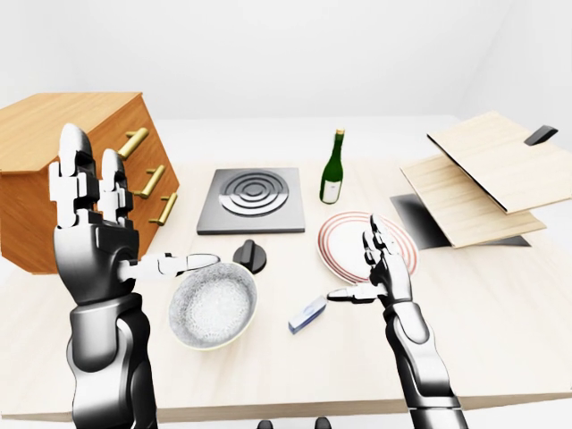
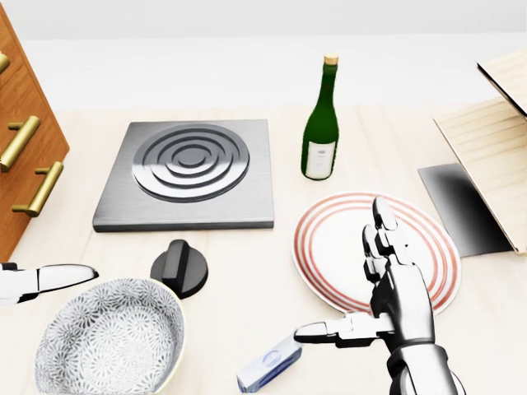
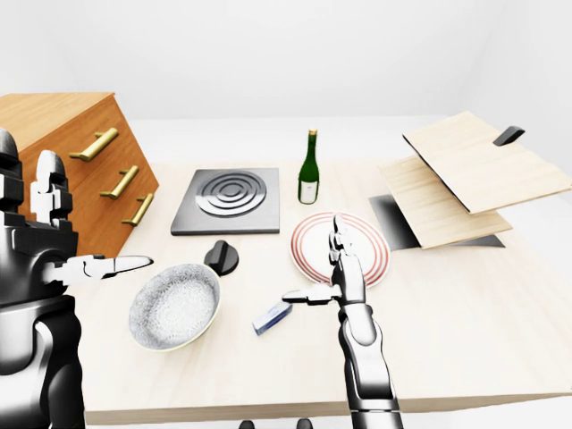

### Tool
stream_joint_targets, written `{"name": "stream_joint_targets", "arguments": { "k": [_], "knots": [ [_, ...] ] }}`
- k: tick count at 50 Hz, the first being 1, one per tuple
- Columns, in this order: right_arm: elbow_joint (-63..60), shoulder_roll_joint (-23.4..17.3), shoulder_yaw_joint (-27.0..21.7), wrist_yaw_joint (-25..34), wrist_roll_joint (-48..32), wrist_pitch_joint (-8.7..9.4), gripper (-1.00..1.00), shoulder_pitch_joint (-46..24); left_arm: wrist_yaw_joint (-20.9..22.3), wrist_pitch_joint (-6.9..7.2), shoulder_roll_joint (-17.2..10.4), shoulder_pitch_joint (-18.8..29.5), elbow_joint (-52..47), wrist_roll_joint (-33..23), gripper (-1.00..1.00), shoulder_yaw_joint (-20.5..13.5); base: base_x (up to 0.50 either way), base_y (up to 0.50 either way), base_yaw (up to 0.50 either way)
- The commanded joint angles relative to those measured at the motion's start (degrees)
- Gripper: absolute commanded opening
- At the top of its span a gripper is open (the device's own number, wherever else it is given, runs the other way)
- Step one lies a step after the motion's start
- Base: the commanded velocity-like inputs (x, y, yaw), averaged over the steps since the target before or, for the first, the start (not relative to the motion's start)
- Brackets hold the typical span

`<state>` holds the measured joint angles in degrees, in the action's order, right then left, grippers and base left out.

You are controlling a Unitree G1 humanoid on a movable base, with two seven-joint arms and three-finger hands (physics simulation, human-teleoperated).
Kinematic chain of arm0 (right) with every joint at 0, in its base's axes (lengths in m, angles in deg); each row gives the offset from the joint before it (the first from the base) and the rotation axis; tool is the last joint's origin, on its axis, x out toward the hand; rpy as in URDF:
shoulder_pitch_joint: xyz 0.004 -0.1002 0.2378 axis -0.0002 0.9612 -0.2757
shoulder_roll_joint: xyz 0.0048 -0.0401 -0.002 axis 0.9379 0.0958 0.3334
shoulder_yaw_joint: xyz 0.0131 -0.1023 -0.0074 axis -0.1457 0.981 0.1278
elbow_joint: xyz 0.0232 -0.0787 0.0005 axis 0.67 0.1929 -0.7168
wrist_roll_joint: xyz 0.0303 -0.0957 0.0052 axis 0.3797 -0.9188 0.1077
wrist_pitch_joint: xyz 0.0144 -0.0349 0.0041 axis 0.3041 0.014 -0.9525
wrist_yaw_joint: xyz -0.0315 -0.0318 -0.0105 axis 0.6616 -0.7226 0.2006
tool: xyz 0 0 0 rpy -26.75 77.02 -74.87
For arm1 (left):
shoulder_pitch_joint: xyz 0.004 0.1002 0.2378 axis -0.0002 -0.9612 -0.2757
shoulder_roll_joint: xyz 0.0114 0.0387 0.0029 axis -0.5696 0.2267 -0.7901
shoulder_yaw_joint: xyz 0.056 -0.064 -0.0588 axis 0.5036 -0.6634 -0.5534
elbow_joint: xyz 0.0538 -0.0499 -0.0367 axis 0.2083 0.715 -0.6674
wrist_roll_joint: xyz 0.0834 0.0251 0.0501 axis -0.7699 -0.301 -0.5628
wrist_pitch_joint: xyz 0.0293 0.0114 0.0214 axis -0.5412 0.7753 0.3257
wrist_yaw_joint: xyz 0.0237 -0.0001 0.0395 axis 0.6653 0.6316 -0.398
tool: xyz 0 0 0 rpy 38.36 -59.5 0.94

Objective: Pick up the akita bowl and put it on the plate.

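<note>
Wooden table (image 2: 247,255) bears akita bowl (image 2: 107,341), plate (image 2: 329,239), bottle (image 2: 320,123), hob (image 2: 189,173), knob (image 2: 179,267), box (image 2: 268,368).

Head view, everything sits on the table (image 2: 247,271). Hotplate (image 2: 188,173) upper left, bottle (image 2: 320,123) upright just to its right. Plate (image 2: 329,239) below the bottle, right of centre. Knob (image 2: 179,267) below the hotplate, between it and the akita bowl (image 2: 107,341) at bottom left; knob near the bowl rim, not touching. Small box (image 2: 269,364) bottom centre, between bowl and plate, apart from both. Drawer cabinet (image 1: 80,170) at the table's left edge. Boards (image 1: 487,174) stacked at far right, tilted over a flat sheet (image 2: 461,206).
</note>
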<state>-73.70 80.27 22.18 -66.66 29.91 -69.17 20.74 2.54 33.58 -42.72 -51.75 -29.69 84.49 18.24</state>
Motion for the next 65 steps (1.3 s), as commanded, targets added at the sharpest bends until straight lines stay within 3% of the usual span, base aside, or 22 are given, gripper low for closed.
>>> {"name": "stream_joint_targets", "arguments": {
  "k": [1,6,12,16,19,20,23,24,28,32,36,42,55,60,65],
  "knots": [
    [-0.5,0.0,0.1,0.1,0.0,0.25,1.0,-0.2,0.1,0.0,0.2,0.0,0.5,-0.2,1.0,0.2,0.5,0.0,0.0],
    [0.5,0.0,0.1,0.2,-0.2,-0.53,1.0,-0.3,0.1,0.0,0.4,0.0,0.8,-0.4,1.0,0.8,0.5,0.0,0.0],
    [0.1,0.0,0.0,0.2,0.1,-0.15,1.0,-0.3,0.0,0.0,0.2,0.2,0.7,-0.5,1.0,0.7,0.5,0.0,0.0],
    [-0.4,0.2,-0.2,-0.5,0.2,1.2,1.0,-0.3,-0.1,0.0,0.4,0.1,-0.1,-0.5,1.0,0.9,0.5,0.0,0.0],
    [3.8,-0.1,-1.0,-5.0,-3.1,1.67,1.0,-2.1,-0.1,0.0,0.4,0.1,0.1,-0.6,1.0,0.9,0.47,0.0,0.0],
    [4.4,-0.2,-1.1,-3.9,-1.8,0.72,1.0,-2.0,-0.1,0.0,0.4,0.1,0.1,-0.6,1.0,0.9,0.0,0.0,0.0],
    [4.6,0.0,-1.8,-4.3,0.2,2.6,1.0,-2.6,-0.1,0.0,0.4,0.2,0.4,-0.6,1.0,0.8,0.0,0.0,0.0],
    [2.2,0.6,-2.5,-2.4,4.9,4.66,1.0,-2.5,-0.1,0.0,0.3,0.2,0.3,-0.4,1.0,0.6,0.0,0.0,0.0],
    [0.8,-1.0,-2.7,-7.9,2.1,4.66,1.0,-6.2,-0.4,0.0,0.4,0.2,0.1,-0.5,1.0,0.8,0.0,0.0,0.0],
    [-0.7,-3.0,-2.1,-5.0,1.0,4.66,1.0,-9.9,-0.5,0.0,0.1,0.6,-3.0,0.3,1.0,0.2,0.0,0.0,0.0],
    [-2.7,-4.8,-1.5,-2.8,-5.7,4.66,1.0,-13.0,-0.5,0.0,-0.4,1.0,-3.4,1.1,1.0,-0.9,0.0,0.0,0.0],
    [-11.0,-6.4,0.4,5.8,-13.2,4.66,1.0,-17.6,-0.4,0.0,-0.3,0.5,-3.5,0.4,1.0,-0.4,0.0,0.0,0.0],
    [-14.1,-6.5,7.3,24.6,-45.6,4.66,1.0,-22.3,0.2,0.0,-0.2,0.7,-3.7,-1.7,1.0,0.0,0.0,0.0,0.0],
    [-10.6,-4.8,5.0,25.7,-52.4,4.66,1.0,-22.9,0.2,0.0,-0.2,0.8,-3.2,-1.9,1.0,0.1,0.0,0.0,0.0],
    [-11.0,-5.7,5.3,28.6,-57.6,4.66,1.0,-21.9,0.0,0.0,-0.2,1.0,-3.8,-2.1,1.0,0.3,0.0,0.0,0.0]
  ]
}}
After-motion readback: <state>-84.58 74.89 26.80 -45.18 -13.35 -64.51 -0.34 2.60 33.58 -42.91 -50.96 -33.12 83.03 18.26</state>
